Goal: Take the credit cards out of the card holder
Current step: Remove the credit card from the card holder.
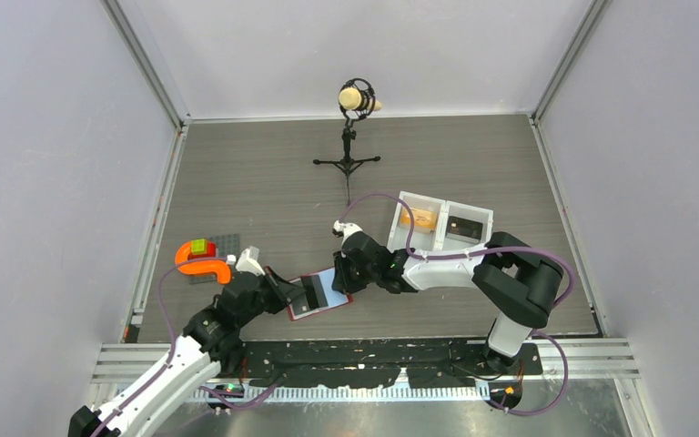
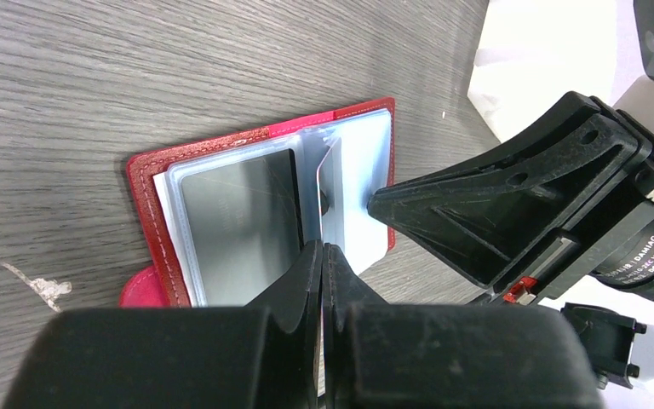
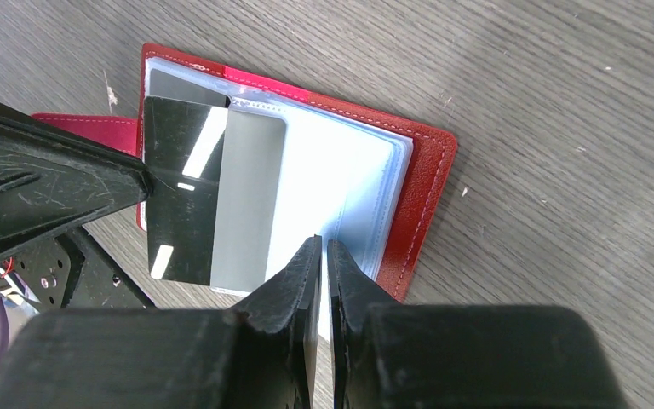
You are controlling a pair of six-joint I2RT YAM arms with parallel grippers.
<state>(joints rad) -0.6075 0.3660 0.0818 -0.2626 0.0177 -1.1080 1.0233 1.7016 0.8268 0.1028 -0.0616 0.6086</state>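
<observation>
- Lying open on the table (image 1: 264, 182), near the front edge between the two arms, is the red card holder (image 3: 426, 170), with its pale blue pockets facing up.
- The left tool (image 2: 322, 256) is clenched tight. Its tips pinch the edge of a dark grey card (image 3: 183, 196), which sits over the holder's left page.
- Just beside that one, a paler grey card (image 3: 251, 204) lies flat on the same page.
- The right tool (image 3: 324, 251) has its fingers drawn almost together, with only a thin slit between them. Its tips meet the near edge of the pale right page, but I can't tell whether a leaf is caught there.
- Well apart, behind the right arm, stands a white tray (image 1: 487, 218) with an orange block (image 1: 418, 218) in its left compartment.
</observation>
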